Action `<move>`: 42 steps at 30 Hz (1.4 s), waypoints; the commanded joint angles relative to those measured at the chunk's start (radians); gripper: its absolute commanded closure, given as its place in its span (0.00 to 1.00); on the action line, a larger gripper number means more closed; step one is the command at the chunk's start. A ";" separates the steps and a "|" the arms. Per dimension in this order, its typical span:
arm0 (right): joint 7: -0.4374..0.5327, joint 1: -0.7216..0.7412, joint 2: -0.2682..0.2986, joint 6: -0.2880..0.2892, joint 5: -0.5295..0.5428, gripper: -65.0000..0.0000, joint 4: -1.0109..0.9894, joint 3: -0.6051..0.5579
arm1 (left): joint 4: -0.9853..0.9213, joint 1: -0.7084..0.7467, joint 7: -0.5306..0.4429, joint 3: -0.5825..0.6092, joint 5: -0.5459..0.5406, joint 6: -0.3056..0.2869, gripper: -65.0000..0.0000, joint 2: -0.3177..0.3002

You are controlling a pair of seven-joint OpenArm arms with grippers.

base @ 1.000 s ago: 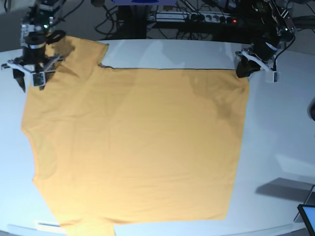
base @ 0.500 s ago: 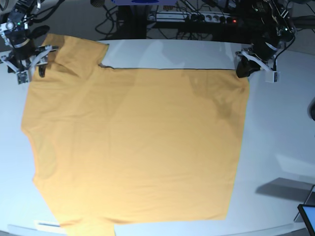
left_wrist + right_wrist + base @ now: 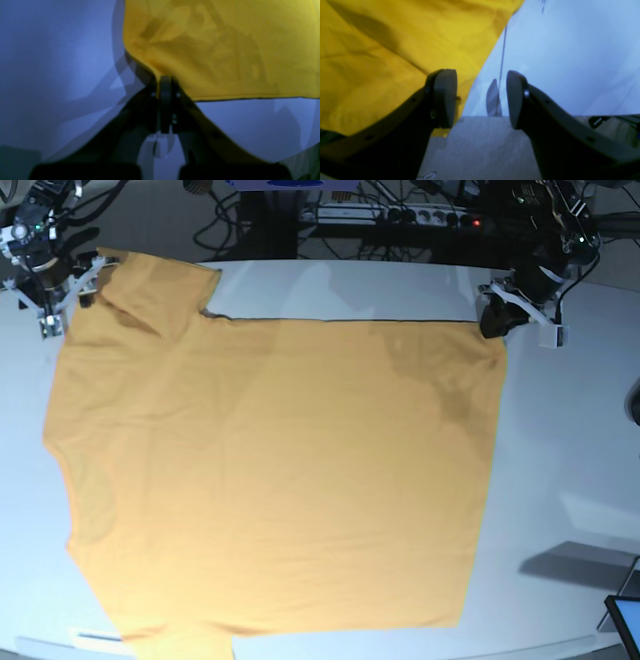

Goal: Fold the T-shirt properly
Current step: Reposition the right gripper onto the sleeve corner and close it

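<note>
The orange-yellow T-shirt [image 3: 270,470] lies spread flat on the white table [image 3: 570,450]. One sleeve points to the far left [image 3: 150,280]. My left gripper [image 3: 495,320] is at the shirt's far right corner. In the left wrist view it [image 3: 165,85] is shut on the edge of the cloth [image 3: 220,50], which is pinched between the jaws. My right gripper [image 3: 62,298] hangs by the far left sleeve. In the right wrist view it [image 3: 480,97] is open and empty, with the shirt [image 3: 382,50] behind its left finger [image 3: 445,97].
Cables and a power strip [image 3: 400,215] lie behind the table's far edge. A dark screen corner [image 3: 625,620] shows at the bottom right. A white strip [image 3: 100,637] lies by the shirt's near left corner. The table edge passes just below my right gripper [image 3: 475,140].
My right gripper has moved back and to the left, off the sleeve toward the table's far left edge. My left gripper has stayed shut on the corner.
</note>
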 commanded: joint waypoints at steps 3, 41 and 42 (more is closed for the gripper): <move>-0.007 -0.024 0.022 -0.001 0.004 0.52 0.019 -0.015 | 0.008 0.004 0.011 -0.003 0.010 0.007 1.00 -0.011; 0.046 -0.056 0.154 -0.001 -0.002 1.00 0.028 -0.147 | 0.123 0.008 0.011 -0.003 0.011 0.007 1.00 -0.012; 0.052 -0.058 0.152 -0.001 -0.002 1.00 0.030 -0.147 | 0.140 0.010 0.011 -0.003 0.011 0.007 1.00 -0.012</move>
